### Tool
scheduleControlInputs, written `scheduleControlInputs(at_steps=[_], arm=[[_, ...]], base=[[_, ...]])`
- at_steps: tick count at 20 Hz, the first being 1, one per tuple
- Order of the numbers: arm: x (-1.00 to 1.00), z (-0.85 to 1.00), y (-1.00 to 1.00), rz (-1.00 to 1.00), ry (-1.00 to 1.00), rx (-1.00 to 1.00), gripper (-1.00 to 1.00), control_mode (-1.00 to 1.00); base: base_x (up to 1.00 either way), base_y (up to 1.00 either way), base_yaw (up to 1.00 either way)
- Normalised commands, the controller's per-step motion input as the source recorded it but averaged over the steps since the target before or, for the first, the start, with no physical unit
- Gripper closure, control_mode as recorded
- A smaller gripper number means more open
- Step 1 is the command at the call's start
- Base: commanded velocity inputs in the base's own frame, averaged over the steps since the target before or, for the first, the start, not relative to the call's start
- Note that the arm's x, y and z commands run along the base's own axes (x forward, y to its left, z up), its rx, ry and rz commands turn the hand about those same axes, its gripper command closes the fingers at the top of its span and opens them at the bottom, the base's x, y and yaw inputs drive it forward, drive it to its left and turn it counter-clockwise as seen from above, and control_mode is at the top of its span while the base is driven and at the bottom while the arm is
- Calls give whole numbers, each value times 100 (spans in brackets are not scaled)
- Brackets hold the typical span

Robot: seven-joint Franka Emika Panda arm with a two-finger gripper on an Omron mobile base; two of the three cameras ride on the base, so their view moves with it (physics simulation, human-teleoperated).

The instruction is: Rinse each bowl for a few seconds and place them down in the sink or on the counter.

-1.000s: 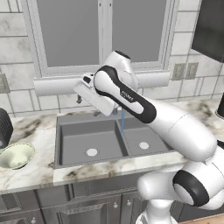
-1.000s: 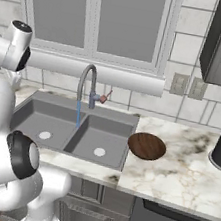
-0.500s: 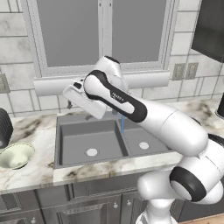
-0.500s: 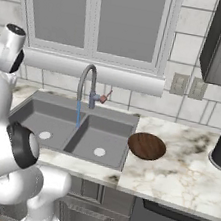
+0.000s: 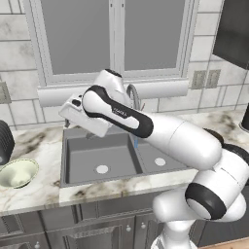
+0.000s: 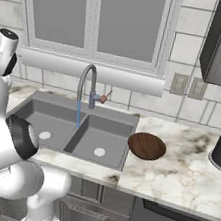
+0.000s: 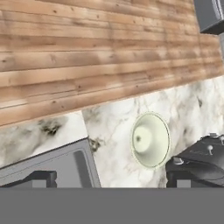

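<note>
Neither bowl rinsed yet. Cream-green bowl [image 5: 17,173] on counter [image 6: 182,179] left of sink [image 5: 112,160]; brown bowl [image 6: 147,145] right of sink. Faucet [image 6: 86,86] running. End effector [image 5: 68,119] empty above sink's left edge; fingers' spread impossible to tell.

Glossy white arm [image 5: 180,141] of fat rounded segments, with black bands at the joints and small pale lettering on the black upper band. Boxy white hand [image 5: 80,114]. Dark finger tips [image 7: 37,178].

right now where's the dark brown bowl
In the right base view the brown bowl sits on the counter, just right of the sink.
</note>
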Motion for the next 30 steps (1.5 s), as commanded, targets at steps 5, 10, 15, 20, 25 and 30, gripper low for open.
scheduleControlInputs(at_steps=[5,10,15,20,25,30], arm=[[0,-23,29,11,-8,0,-100,-100],[0,-25,24,12,-6,0,-100,-100],[0,-16,30,13,-8,0,-100,-100],[-4,-6,20,12,-8,0,-100,-100],[-10,-5,1,9,-5,0,-100,-100],[-15,-15,0,7,-4,0,-100,-100]], base=[[0,0,0],[0,0,0],[0,0,0],[0,0,0],[0,0,0],[0,0,0]])
